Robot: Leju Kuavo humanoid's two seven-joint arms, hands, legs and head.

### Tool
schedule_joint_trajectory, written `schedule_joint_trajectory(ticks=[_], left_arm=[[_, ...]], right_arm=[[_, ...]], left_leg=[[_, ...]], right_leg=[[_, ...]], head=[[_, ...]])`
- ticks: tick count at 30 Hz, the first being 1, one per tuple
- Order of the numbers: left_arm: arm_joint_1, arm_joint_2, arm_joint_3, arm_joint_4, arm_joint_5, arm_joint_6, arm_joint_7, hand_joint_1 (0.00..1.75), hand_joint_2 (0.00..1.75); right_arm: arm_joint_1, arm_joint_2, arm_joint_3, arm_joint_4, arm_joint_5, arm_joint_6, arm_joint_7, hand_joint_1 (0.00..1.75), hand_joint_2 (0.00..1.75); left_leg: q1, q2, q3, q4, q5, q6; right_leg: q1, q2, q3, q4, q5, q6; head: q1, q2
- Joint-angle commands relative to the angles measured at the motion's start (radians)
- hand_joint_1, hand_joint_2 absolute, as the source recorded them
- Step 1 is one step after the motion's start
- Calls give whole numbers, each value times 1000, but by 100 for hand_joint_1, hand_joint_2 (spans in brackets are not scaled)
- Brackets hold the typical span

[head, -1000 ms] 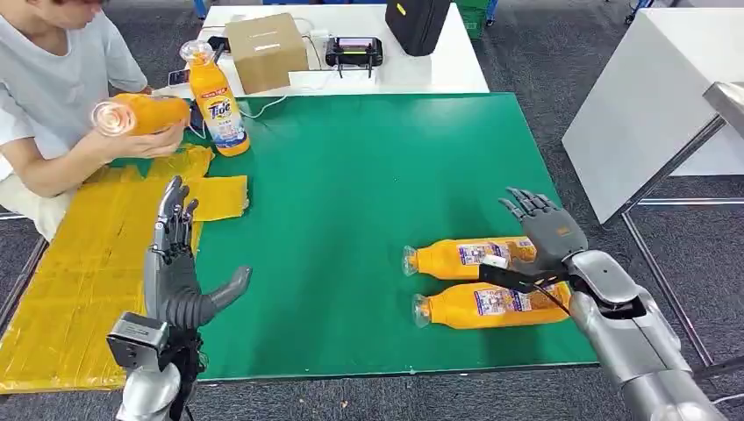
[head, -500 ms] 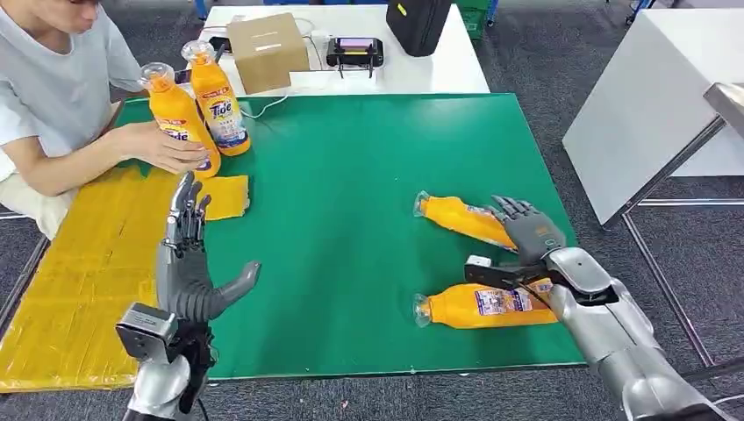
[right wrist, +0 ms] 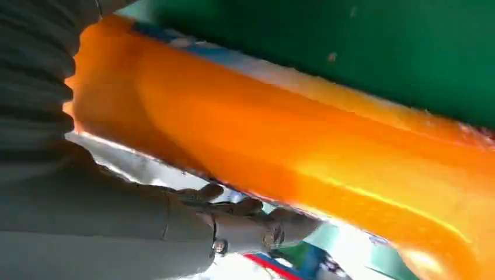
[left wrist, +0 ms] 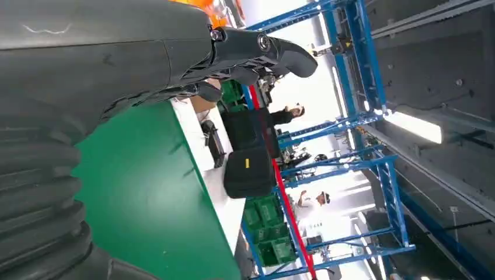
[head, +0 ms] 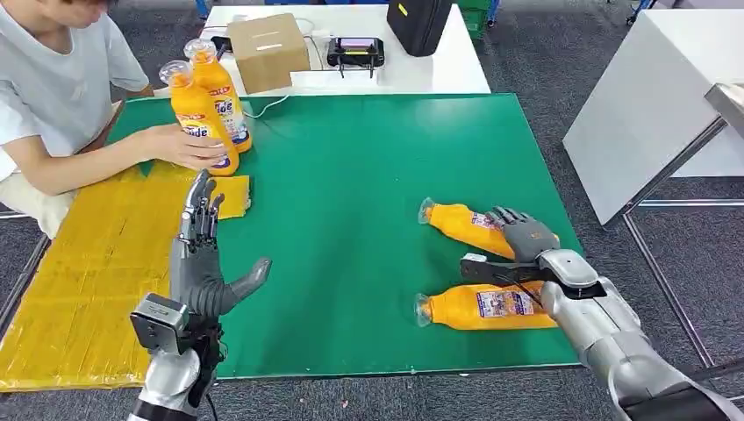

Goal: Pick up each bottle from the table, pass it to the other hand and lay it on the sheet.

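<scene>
the left hand [head: 203, 263] stands raised over the near left part of the green mat [head: 351, 175], palm edge-on, fingers straight and pointing away from the robot, thumb stuck out to the side; it holds nothing. in the left wrist view the same hand [left wrist: 175, 52] shows dark fingers reaching out over the mat's edge.

the right arm reaches in low from the right. the right hand [head: 525, 239] lies on the rear end of the tilted bottle [head: 465, 224], which rests on the mat with its cap toward the mat's middle. the fingers lie straight over the bottle's body and the right wrist view shows the orange bottle [right wrist: 292, 151] pressed close against the palm with fingers under it, though the hand is still open.

a second lying bottle [head: 482, 307] sits just nearer the robot, its rear end hidden behind the right wrist.

the yellow sheet [head: 79, 281] lies at the left, cut off by the frame. a person's hand [head: 180, 145] holds a standing bottle [head: 197, 118] beside another upright bottle [head: 219, 96].
</scene>
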Motion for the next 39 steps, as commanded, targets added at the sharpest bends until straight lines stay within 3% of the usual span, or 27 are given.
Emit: schedule_joint_trajectory(ticks=[1,4,5,6,7,8,24,28,30,32,34,36,39], left_arm=[[-48,-10,-20,92,4,-1,12,0,175],[-48,-10,-20,92,4,-1,12,0,175],[-54,-10,-22,102,4,-2,12,0,175],[-57,-10,-24,107,5,-3,13,0,175],[-65,-11,-28,119,5,-5,14,0,175],[-69,-12,-30,130,6,-4,14,0,175],[-69,-11,-34,130,5,-2,14,0,175],[-69,-10,-37,128,5,-1,14,0,175],[-66,-8,-35,119,6,1,14,0,175],[-57,-7,-31,101,3,1,20,0,175],[-46,-7,-27,82,-14,4,33,0,175],[-24,-6,-22,41,-55,-3,67,0,175],[-21,24,-59,15,-133,-58,123,0,175]], right_arm=[[-74,40,39,203,2,52,52,0,175],[-74,40,39,203,2,52,52,0,175],[-80,42,37,222,1,80,69,28,175],[-80,42,34,229,-3,93,72,131,175],[-77,37,35,238,-4,105,73,155,175],[-74,37,35,245,-4,107,73,166,175],[-70,47,18,244,-21,101,74,166,175],[-69,52,14,244,-25,102,73,155,175],[-64,63,-9,230,-44,56,66,175,175],[-59,80,-28,208,-50,13,79,175,175],[-44,101,-72,160,-74,-60,84,175,175],[11,138,-160,-17,-107,-180,89,175,175],[139,200,-266,-372,-142,-271,85,175,175]], left_leg=[[1,-1,4,0,-1,-1],[1,-2,4,0,-1,-1],[2,-3,6,0,-1,-2],[2,-2,5,0,-1,-2],[1,-2,5,-1,0,-1],[2,-2,6,0,-1,-2],[2,-3,9,-1,-1,-2],[2,-2,8,-1,-1,-1],[2,-3,8,0,-1,-2],[3,-2,9,0,-1,-2],[2,-1,7,-1,-1,-2],[2,2,7,0,-1,-2],[1,4,6,0,-2,-2]], right_leg=[[1,3,4,-1,-1,-2],[1,2,5,-1,-1,-2],[1,3,7,-2,-1,-2],[1,3,5,-2,-1,-2],[1,2,5,-1,-1,-1],[1,4,7,-2,-1,-2],[1,2,9,-3,-1,-2],[1,2,8,-2,-1,-2],[1,2,9,-2,-1,-2],[2,3,9,-2,-1,-2],[1,3,7,-2,0,-2],[1,6,7,-2,0,-2],[1,9,5,0,0,-2]], head=[[0,0],[0,0],[0,0],[0,0],[0,0],[0,0],[0,0],[0,0],[0,0],[0,0],[0,0],[0,0],[0,0]])
